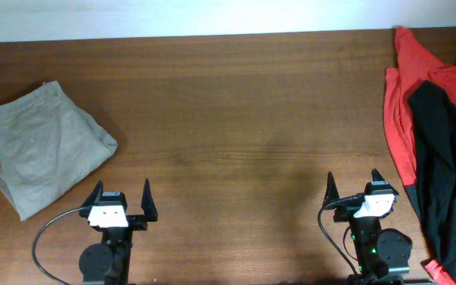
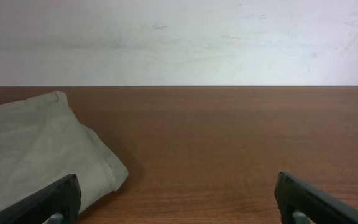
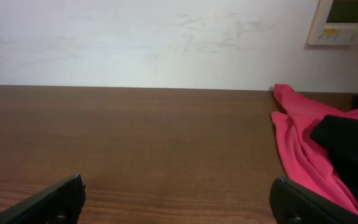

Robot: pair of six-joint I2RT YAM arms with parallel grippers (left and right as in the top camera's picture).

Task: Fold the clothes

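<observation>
The khaki garment (image 1: pixel 42 146) lies folded into a compact bundle at the left of the wooden table; it also shows at the left in the left wrist view (image 2: pixel 36 152). My left gripper (image 1: pixel 121 199) is open and empty near the front edge, just right of the garment's near corner and apart from it; it shows in its own view too (image 2: pixel 179 199). My right gripper (image 1: pixel 357 188) is open and empty near the front edge on the right, seen also in the right wrist view (image 3: pixel 178 200).
A red garment (image 1: pixel 400 111) and a black garment (image 1: pixel 450 166) are piled along the table's right edge, also in the right wrist view (image 3: pixel 297 143). The white wall runs behind the table's far edge.
</observation>
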